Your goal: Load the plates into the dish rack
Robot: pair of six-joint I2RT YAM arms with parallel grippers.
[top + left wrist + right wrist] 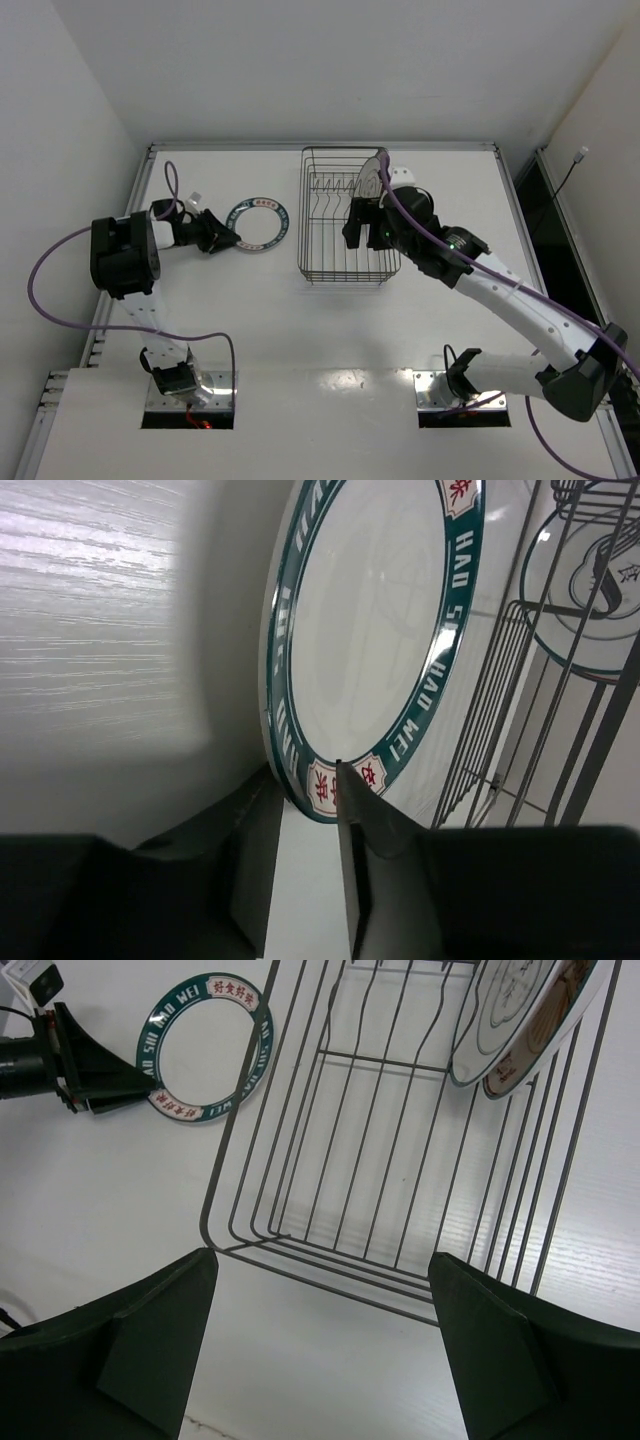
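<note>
Left gripper (308,772) pinches teal plate (370,640) by its rim
The teal plate lies on the table (300,340) left of the rack (305,215), where two other plates (520,1010) stand on edge. The right gripper (322,1258) hangs spread and empty above the rack.

The right gripper (322,1265) shows its two dark fingers spread wide with nothing between them, and the dish rack (380,1058) stretches away just ahead of them. Ahead and to the hand's right, a white plate (510,1010) and an orange-marked plate (556,1012) behind it stand tilted in the rack. Ahead to its left, outside the rack, the teal-rimmed plate (205,1050) lies flat with the left gripper (135,1095) at its rim.
</note>
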